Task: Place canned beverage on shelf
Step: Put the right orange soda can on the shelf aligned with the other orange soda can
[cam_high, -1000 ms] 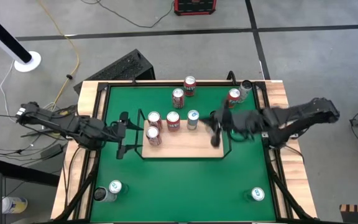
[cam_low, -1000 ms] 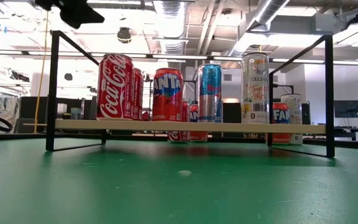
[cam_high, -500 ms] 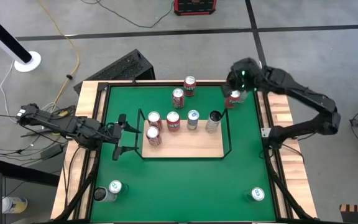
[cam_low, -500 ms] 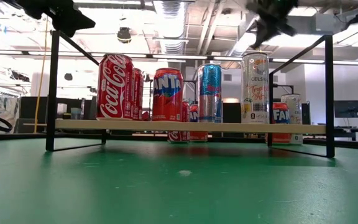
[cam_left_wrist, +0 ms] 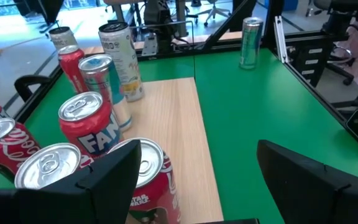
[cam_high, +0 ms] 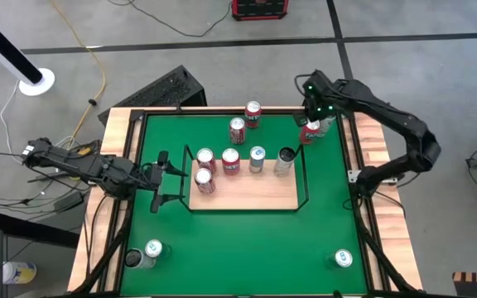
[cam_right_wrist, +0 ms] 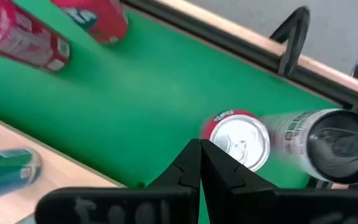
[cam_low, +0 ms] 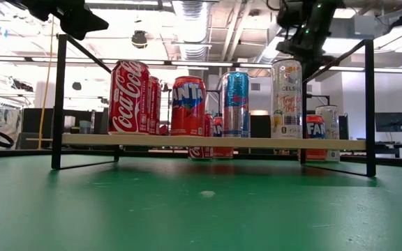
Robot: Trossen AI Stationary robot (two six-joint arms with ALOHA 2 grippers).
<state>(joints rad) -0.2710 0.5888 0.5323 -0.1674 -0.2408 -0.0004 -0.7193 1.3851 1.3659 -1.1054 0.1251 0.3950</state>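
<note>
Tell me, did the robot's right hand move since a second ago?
Yes. The right hand left the shelf and swung toward the table's far right corner. It now hovers shut above the red can there.

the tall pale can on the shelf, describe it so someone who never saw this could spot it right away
Find the light-wood shelf in the middle of the green table. Four cans stand along its far edge; take the one at the right end, nearest the right wire rail. That tall pale can is slimmer and taller than its red and blue neighbours.
</note>
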